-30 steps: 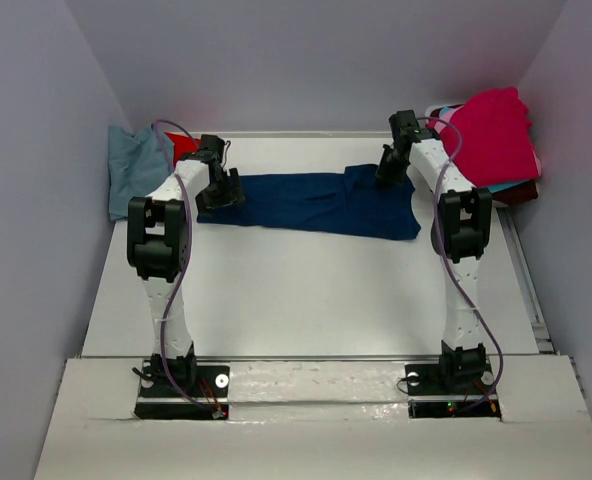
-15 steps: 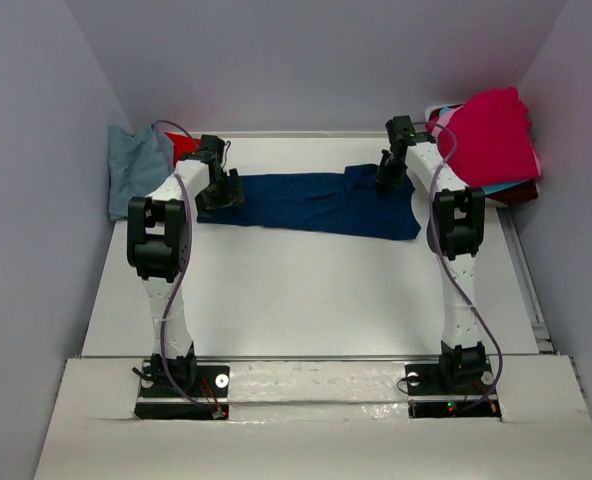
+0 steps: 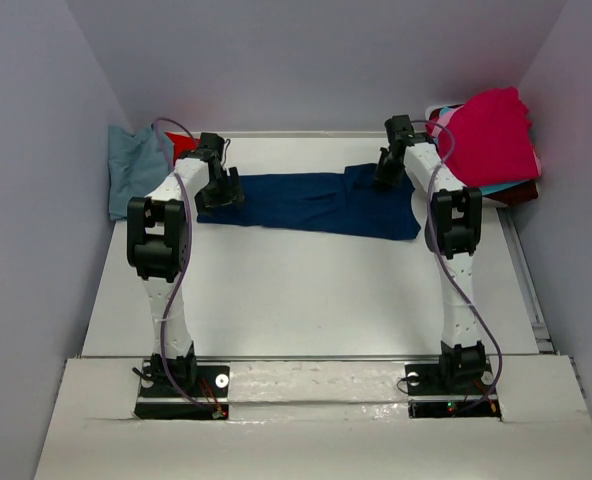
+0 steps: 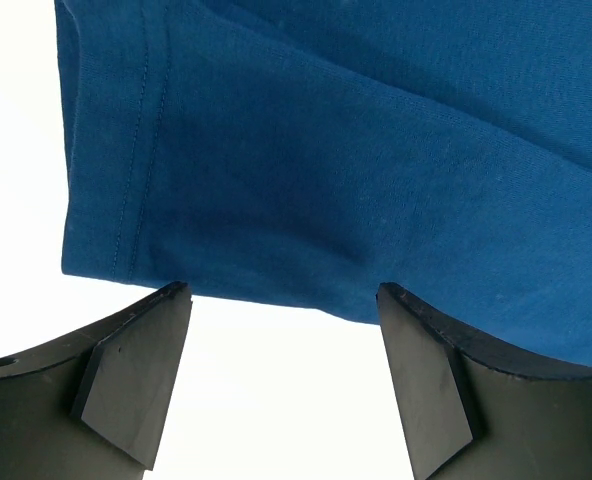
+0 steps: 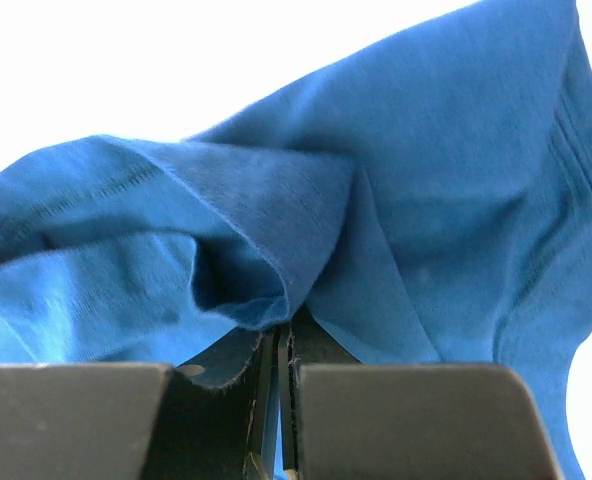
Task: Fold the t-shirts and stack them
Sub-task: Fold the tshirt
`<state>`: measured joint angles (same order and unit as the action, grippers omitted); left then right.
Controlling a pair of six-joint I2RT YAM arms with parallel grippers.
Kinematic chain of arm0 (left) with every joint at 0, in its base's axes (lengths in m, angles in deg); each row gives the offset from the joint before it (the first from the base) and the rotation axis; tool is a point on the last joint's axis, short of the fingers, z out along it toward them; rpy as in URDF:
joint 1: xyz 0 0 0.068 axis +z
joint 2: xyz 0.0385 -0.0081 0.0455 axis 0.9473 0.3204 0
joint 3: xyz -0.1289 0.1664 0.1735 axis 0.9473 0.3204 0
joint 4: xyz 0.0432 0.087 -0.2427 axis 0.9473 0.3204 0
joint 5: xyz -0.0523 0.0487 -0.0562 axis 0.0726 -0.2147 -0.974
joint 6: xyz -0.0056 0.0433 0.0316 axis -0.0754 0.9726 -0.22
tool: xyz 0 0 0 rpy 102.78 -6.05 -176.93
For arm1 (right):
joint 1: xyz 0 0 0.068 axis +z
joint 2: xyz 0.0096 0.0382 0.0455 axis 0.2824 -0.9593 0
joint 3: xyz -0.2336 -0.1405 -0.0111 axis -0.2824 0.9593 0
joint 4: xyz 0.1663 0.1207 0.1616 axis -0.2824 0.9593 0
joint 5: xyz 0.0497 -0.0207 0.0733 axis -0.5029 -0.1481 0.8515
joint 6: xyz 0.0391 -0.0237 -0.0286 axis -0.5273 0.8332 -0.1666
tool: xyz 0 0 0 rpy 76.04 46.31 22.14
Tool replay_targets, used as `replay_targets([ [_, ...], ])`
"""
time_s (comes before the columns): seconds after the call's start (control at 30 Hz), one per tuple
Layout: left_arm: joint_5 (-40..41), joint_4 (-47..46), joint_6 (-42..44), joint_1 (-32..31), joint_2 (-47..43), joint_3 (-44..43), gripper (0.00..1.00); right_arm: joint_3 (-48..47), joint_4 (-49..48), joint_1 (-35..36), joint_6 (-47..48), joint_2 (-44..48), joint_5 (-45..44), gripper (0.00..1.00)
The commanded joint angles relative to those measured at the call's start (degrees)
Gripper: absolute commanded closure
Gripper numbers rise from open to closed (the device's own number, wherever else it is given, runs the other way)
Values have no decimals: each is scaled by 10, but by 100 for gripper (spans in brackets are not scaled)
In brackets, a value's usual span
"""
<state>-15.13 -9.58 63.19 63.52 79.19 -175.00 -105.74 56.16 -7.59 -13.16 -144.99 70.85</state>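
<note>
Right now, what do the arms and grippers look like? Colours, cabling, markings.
Both match: the left arm and right arm have white links, chunky black joint housings and black bases. A purple cable runs along each. The left gripper and right gripper have flat, angular dark fingers. No lettering is visible.

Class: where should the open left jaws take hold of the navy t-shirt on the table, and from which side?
Grip the navy t-shirt at the stitched hem on its left end, coming from above, fingers pointing down. The hem lies flat with a free edge, right below the left gripper, jaws open.
</note>
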Motion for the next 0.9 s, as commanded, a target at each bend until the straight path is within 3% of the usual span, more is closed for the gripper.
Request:
replay_targets([
  [0.0,7,15,9,-1,-13,-22,14,-50,-29,0,5,-22,-5,93],
  [0.43,7,17,10,-1,-15,-21,14,-64,-83,0,-12,-28,2,88],
  [0.6,7,15,10,-1,-16,-18,14,-66,-105,0,-21,-20,20,72],
  [0.7,7,16,11,-1,-18,-17,14,-71,-120,0,-31,-23,28,55],
  [0.87,7,16,12,-1,-22,-14,14,-85,-127,0,-45,-38,42,44],
])
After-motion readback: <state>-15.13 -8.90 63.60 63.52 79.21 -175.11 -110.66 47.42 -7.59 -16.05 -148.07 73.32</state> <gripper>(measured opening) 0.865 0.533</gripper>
